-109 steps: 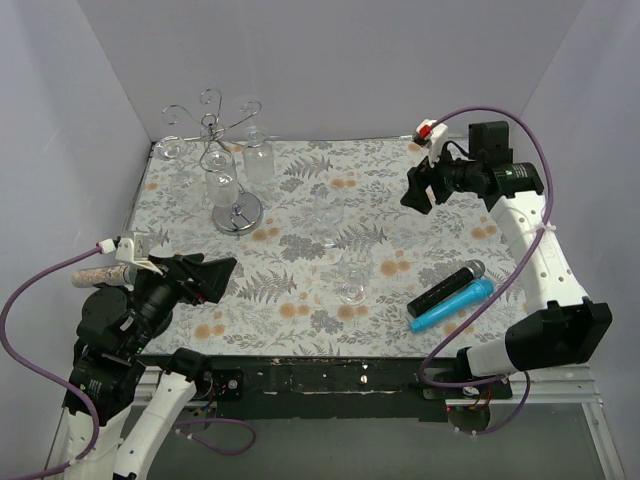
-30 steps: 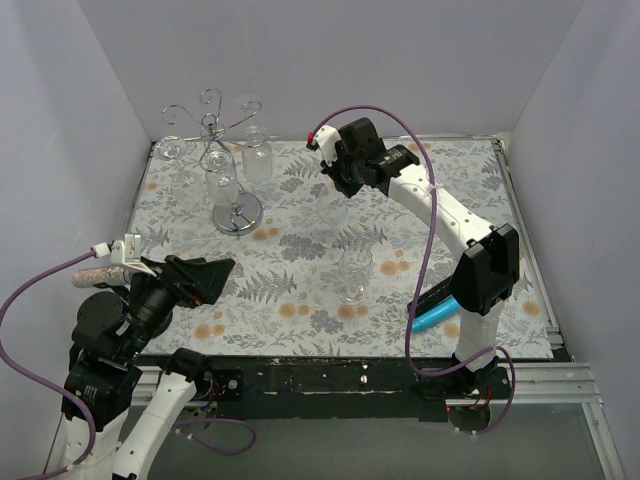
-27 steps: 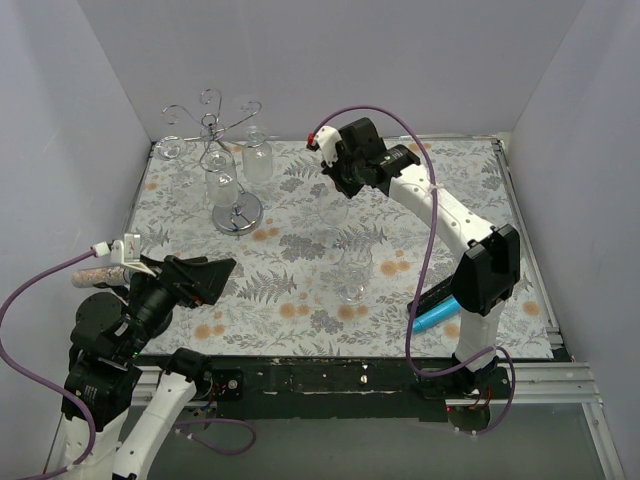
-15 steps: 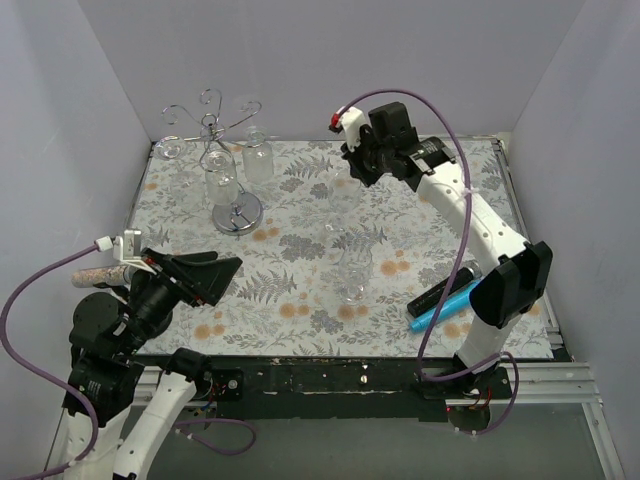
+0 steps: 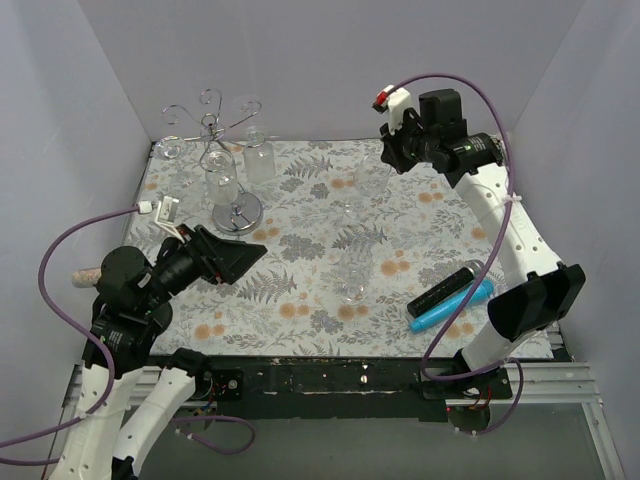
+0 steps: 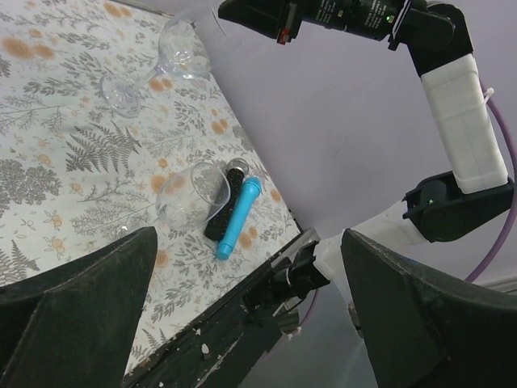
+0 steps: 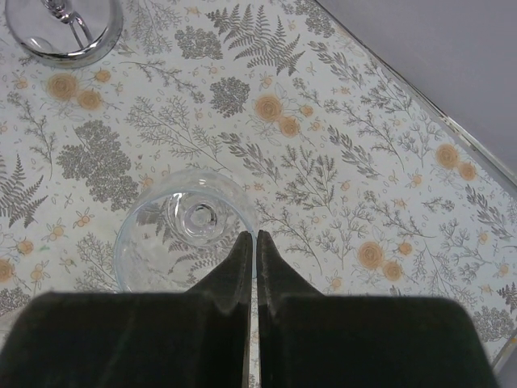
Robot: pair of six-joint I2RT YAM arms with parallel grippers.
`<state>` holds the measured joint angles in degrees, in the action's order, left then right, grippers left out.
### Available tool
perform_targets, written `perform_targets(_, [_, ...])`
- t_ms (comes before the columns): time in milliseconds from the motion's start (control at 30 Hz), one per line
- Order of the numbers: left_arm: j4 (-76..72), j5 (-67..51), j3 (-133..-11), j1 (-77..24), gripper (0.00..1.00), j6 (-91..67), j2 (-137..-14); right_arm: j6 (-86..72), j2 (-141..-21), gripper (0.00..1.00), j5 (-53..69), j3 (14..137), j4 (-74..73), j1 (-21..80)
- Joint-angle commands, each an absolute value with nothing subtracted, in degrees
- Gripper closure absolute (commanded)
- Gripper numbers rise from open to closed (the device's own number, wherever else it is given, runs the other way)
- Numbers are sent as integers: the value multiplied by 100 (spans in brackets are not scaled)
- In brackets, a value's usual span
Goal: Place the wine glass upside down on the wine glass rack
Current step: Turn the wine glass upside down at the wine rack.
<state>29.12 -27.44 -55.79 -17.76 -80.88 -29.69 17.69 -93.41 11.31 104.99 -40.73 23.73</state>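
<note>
The right claw (image 7: 250, 239) is clenched on the wine glass (image 7: 142, 242), its two dark fingers pressed together with the thin wall of the rim caught between them. The glass hangs directly under the fingertips. Its open mouth faces up toward the claw and its foot points down toward the flowered table (image 5: 300, 300). From the right wrist, the view runs almost straight down the bowl, with the top of the stem showing as a small ring near the middle. So the long axis runs away from the claw toward the table. In the left wrist view the same glass (image 6: 179, 53) shows its bowl nearest the right claw (image 6: 252, 11), and the stem and foot slant away from it. Whether the foot touches the table I cannot tell.

The wine glass rack (image 5: 213, 128) stands well apart from this claw, on its left, toward the far left corner of the table. Its round shiny base (image 7: 63, 34) shows beyond the held glass, up and left of the fingertips. Other glasses hang from its curled arms; the held one is not on it.

The left claw (image 5: 246, 266) is released, its fingers spread wide with nothing between them. Ahead of it, on the table, stands a second glass (image 5: 351, 272), and just beyond that lie a black cylinder (image 5: 445, 288) and a blue cylinder (image 5: 452, 305), side by side.
</note>
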Motion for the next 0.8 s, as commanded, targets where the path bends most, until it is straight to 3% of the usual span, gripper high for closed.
perform_targets(0, [2567, -3286, -5757, -1793, 2, -8183, -3164, 1644, -8868, 99, 1406, 10477, -3850, 2180])
perform_targets(767, [1873, -3955, -5766, -1784, 2, -8420, -3559, 1556, -8692, 99, 1600, 10257, -3867, 1960])
